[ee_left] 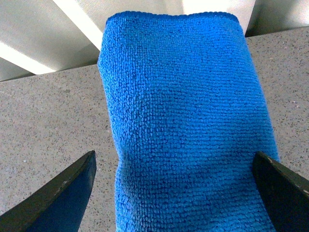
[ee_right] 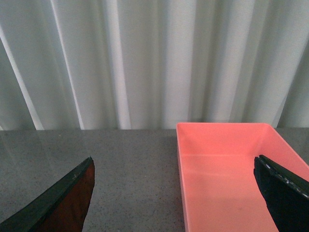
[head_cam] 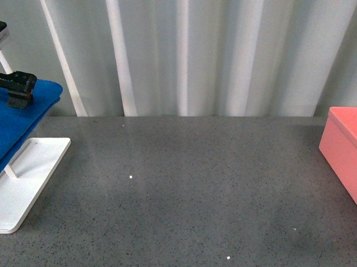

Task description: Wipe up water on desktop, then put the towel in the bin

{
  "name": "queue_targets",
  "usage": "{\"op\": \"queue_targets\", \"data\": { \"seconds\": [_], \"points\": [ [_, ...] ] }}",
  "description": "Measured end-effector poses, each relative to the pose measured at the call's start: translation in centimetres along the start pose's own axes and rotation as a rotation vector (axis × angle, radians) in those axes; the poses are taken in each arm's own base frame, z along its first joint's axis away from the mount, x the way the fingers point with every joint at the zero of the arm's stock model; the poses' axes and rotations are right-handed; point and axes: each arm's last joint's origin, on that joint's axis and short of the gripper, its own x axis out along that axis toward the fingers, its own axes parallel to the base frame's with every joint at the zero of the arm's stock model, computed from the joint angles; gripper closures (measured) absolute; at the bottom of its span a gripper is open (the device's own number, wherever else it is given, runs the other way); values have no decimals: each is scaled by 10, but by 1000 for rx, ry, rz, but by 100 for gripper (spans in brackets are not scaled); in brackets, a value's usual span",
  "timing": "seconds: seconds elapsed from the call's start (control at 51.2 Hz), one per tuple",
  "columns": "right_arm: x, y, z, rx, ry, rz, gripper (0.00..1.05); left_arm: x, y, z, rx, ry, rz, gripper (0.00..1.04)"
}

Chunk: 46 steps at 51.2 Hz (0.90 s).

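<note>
The blue towel (head_cam: 14,124) hangs over the white rack (head_cam: 28,174) at the frame's left edge, well apart from the pink bin (head_cam: 346,154) at the right. The left pincer (ee_left: 174,157) is nearer. It gapes wide across the towel's width, with the long axis running straight ahead. The right pincer (ee_right: 174,164), wide and empty, hovers by the bin.

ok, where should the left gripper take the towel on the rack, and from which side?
Probably the towel at its top fold, where it drapes over the rack, coming from above. The left gripper is open with the cloth between its fingers; it's soft, so pinching should bunch it.
</note>
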Motion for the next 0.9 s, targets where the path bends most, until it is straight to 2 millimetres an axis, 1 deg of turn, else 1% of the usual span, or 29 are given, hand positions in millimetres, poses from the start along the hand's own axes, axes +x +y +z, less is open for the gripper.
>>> {"op": "queue_targets", "data": {
  "seconds": [0.156,0.176,0.234,0.312,0.371,0.39,0.41,0.449,0.507,0.527,0.683,0.761,0.859,0.898],
  "points": [
    [0,0,0,0,0,0,7,5,-4,-12,7,5,-10,7],
    [0,0,0,0,0,0,7,6,-4,-12,6,6,-6,9],
    [0,0,0,0,0,0,7,7,-3,-15,-5,8,-5,23],
    [0,0,0,0,0,0,7,7,-4,-17,-14,11,-14,34],
    [0,0,0,0,0,0,7,6,-4,-19,-20,17,-19,44],
    [0,0,0,0,0,0,7,5,-4,-21,-26,19,-19,49],
    [0,0,0,0,0,0,7,5,-4,-21,-27,20,-19,51],
    [0,0,0,0,0,0,7,3,-4,-22,-35,18,-25,58],
    [0,0,0,0,0,0,7,-3,-2,-20,-54,-2,-47,69],
    [0,0,0,0,0,0,7,-7,-2,-19,-64,-16,-63,74],
    [0,0,0,0,0,0,7,-32,-2,-7,-92,-105,-145,95],
    [0,0,0,0,0,0,7,-46,-5,1,-104,-157,-179,99],
    [0,0,0,0,0,0,7,-66,-12,15,-118,-235,-226,99],
    [0,0,0,0,0,0,7,-77,-18,22,-121,-274,-254,99]
  ]
}}
